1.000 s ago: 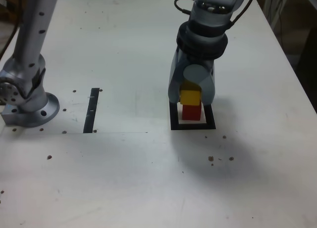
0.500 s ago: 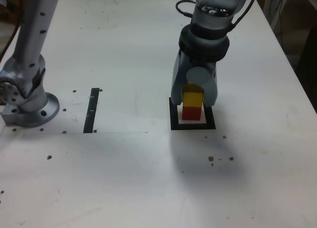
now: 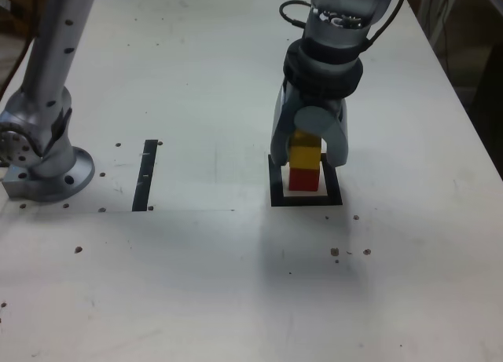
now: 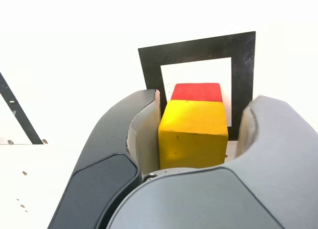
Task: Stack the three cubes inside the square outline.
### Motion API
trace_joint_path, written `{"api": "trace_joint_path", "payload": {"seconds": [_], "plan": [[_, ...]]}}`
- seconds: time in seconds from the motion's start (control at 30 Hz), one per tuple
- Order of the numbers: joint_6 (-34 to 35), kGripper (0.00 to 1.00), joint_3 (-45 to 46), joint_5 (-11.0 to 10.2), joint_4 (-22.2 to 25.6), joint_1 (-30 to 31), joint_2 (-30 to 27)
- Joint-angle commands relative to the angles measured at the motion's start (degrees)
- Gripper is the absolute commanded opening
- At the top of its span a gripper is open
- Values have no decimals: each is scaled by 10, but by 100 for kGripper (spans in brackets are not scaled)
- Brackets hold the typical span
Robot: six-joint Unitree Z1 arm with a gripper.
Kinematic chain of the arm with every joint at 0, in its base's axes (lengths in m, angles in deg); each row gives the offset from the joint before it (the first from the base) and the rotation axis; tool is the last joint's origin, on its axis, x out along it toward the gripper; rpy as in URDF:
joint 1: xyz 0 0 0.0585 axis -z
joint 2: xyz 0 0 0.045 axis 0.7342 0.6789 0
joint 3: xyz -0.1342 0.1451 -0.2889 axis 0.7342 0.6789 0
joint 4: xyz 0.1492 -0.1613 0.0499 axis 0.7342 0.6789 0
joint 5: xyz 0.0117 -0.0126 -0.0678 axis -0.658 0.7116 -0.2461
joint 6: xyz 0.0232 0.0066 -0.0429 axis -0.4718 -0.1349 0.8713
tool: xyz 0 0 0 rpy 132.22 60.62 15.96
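A yellow cube (image 3: 305,153) (image 4: 194,132) sits on top of a red cube (image 3: 304,178) (image 4: 197,92). The red one rests on the pale centre of the square outline (image 3: 306,200) (image 4: 198,47). My gripper (image 3: 308,159) (image 4: 206,97) hangs straight over this stack with one finger on each side of the yellow cube. The jaws stand open. In the wrist view a slim gap shows between the yellow cube and one finger (image 4: 278,134), while the other finger (image 4: 141,124) lies close against it. A third cube is out of view.
A straight black tape strip (image 3: 145,175) (image 4: 15,110) lies on the white table toward the exterior view's left. The arm's metal base (image 3: 43,170) stands at the far left of that view. Small dark specks (image 3: 335,252) dot the table in front of the outline.
The gripper stayed at about the same height, with the yellow cube already on the red cube. Its jaws have since spread apart from the yellow cube.
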Motion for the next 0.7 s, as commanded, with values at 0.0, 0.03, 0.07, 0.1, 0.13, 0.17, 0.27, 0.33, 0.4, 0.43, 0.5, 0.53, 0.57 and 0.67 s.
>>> {"api": "trace_joint_path", "payload": {"seconds": [0.0,0.03,0.07,0.1,0.13,0.17,0.27,0.33,0.4,0.43,0.5,0.53,0.57,0.67], "plan": [[-1,93,0,-1,0,-1,2],[-1,94,0,-2,0,-1,1],[-1,96,-1,-4,2,-1,-1],[-1,97,-1,-7,4,-1,-4],[0,98,-1,-14,8,-2,-11],[0,99,-1,-20,13,-3,-19],[-2,99,5,-42,31,-13,-49],[-8,99,12,-56,40,-27,-72],[-20,100,19,-69,45,-47,-93],[-28,100,20,-75,45,-60,-101],[-51,100,19,-84,44,-89,-113],[-65,100,15,-86,43,-105,-116],[-81,100,10,-87,42,-122,-117],[-134,100,-18,-88,43,-173,-113]]}}
